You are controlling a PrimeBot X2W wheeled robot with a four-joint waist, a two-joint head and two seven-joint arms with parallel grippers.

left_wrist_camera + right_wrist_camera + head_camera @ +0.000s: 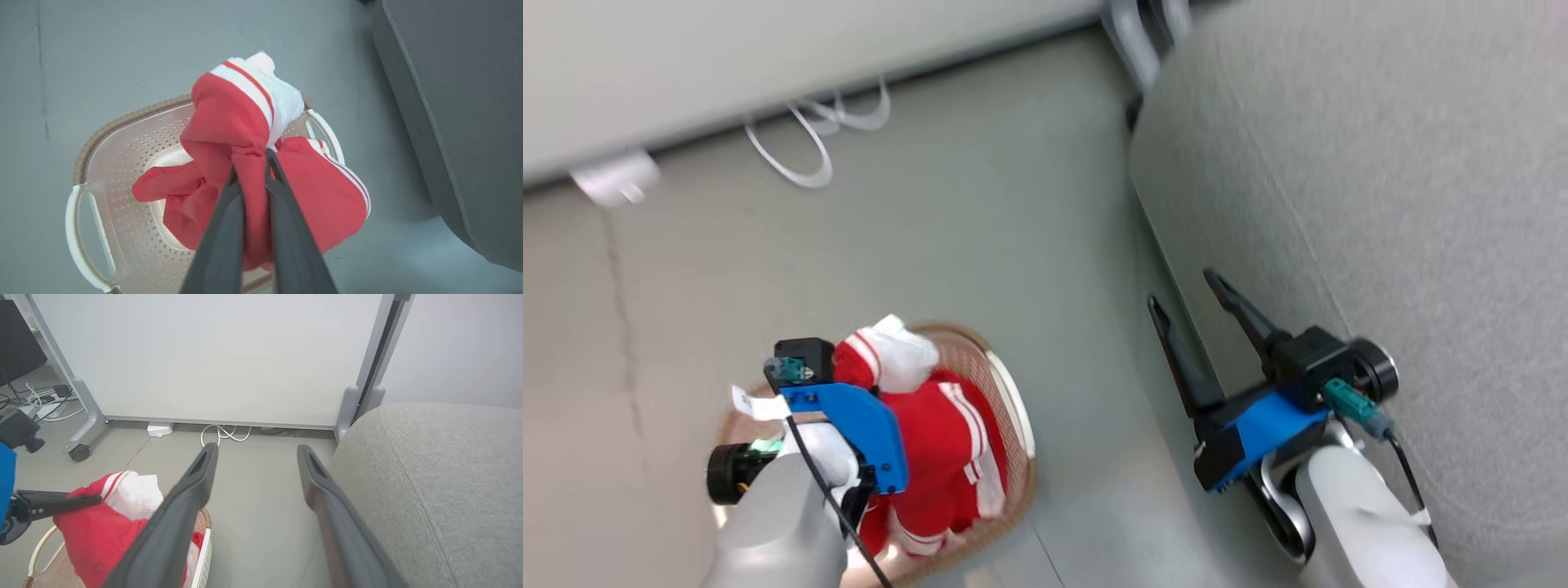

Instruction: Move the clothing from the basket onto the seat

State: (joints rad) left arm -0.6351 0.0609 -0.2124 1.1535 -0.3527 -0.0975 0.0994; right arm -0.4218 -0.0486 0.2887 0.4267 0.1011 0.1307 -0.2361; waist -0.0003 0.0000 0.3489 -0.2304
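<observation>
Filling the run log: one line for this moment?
left gripper: shut on clothing over basket | right gripper: open, by seat

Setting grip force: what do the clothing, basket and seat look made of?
The clothing looks like soft matte fabric, red with white stripes: it bunches and folds. The basket looks like smooth cream plastic with punched holes; its brown rim looks woven, perhaps moulded. The seat is matte grey woven upholstery, flecked, with a seam.
</observation>
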